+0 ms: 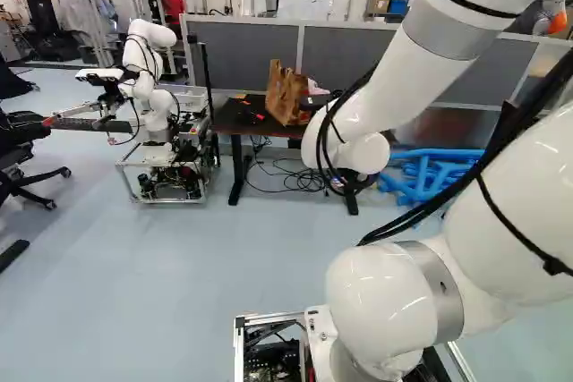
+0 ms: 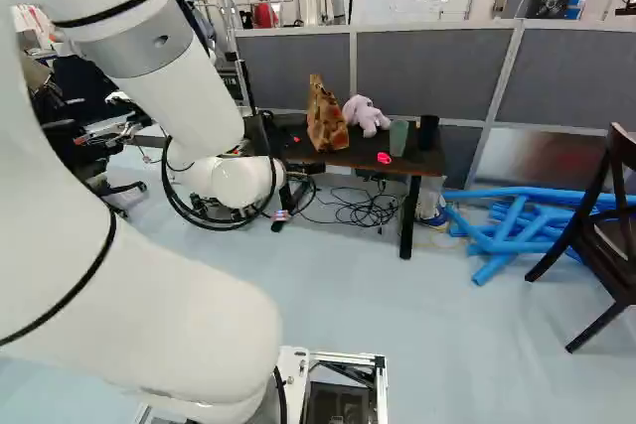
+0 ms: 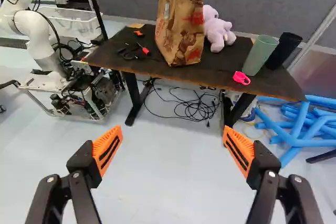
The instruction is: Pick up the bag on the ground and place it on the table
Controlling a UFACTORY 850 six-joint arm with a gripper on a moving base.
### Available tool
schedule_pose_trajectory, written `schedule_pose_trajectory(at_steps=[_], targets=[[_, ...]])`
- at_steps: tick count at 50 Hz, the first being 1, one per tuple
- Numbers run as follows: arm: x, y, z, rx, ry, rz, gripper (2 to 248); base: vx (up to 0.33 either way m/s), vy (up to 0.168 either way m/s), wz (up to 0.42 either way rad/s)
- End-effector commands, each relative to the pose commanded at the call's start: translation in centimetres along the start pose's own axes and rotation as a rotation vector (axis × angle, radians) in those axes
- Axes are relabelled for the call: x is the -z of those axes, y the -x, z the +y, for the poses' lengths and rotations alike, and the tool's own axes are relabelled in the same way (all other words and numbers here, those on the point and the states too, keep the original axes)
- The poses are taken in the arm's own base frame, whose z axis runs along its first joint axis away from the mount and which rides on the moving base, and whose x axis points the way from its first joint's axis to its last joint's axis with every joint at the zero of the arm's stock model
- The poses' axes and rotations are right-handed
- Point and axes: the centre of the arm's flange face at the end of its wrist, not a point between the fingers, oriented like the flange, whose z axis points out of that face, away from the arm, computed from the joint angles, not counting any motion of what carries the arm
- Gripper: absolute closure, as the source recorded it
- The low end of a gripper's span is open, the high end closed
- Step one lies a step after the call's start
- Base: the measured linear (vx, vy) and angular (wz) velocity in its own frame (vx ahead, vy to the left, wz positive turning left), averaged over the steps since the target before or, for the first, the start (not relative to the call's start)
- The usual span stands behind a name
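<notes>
Your gripper (image 3: pixel 172 129) is open and empty, the paper bag (image 3: pixel 181 27) standing ahead of it, already on the surface (image 3: pixel 218 73)

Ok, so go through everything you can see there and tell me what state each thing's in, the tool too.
Tool: open and empty.
Paper bag: upright on the table, creased and stained.
Green cup: upright, contents not visible.
Black cup: upright.
Plush toy: resting beside the bag.
Cables: loosely tangled on the floor.
Blue tubes: heaped on the floor.
Dark chair: standing upright.
</notes>
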Motion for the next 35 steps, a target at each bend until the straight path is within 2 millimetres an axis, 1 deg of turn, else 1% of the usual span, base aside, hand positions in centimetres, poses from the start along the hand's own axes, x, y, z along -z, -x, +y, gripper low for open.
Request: schedule_pose_trajectory(at_steps=[15,35], targets=[[1.2,1.7,0.0,-0.017,0.001,0.053,3,0.0,0.0,0.0],[2.4,3.1,-0.1,-0.031,0.002,0.099,3,0.0,0.0,0.0]])
